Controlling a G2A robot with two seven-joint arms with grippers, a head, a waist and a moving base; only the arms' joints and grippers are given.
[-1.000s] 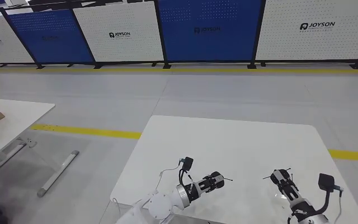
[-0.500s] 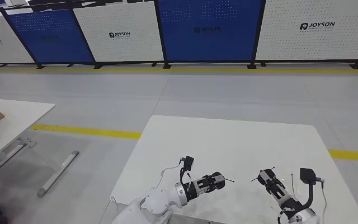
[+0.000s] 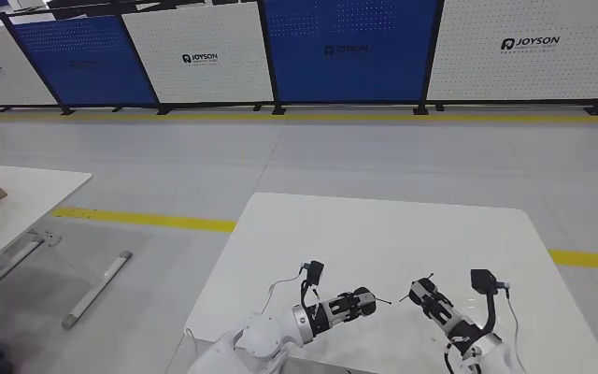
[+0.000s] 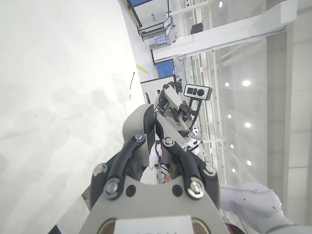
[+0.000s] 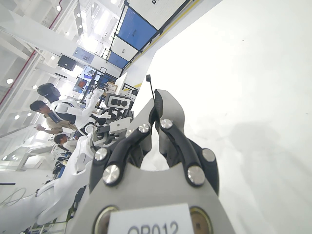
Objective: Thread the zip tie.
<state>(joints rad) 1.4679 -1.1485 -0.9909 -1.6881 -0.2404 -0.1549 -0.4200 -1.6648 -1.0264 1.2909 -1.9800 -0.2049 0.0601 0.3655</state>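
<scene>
Over the robot-side part of the white worktop [image 3: 374, 234], both arms hang close together, tips facing each other w/ only a small gap btwn them. Left end effector [image 4: 154, 120]: fingers [image 4: 136, 122] drawn fully together, dark pads meeting, no gap to see. From the top view a thin black strip [image 3: 379, 300] pokes out of its tip, pointing straight at the other arm, so it looks clamped on that strip. Right end effector [image 5: 154, 103]: likewise closed all the way, pads pinching the zip tie [image 5: 151, 88]. Tie's square head sticks out past the fingertips, w/ a short bit of band below it running into the pinch; rest of the band is hidden by the fingers. In the top view a short black end shows on the side of that end effector facing the left one, and another bit juts from its far side. Head end & strip tip are near each other but apart: not touching, not threaded. Strip and zip tie are two separate pieces. Both end effectors seem held above the worktop rather than resting on it. Left wrist view also has a 2nd tie [image 4: 131, 83], thin & black w/ a small head, against the white surface beyond the fingers, apart from both end effectors; can't tell if it lies flat there.
</scene>
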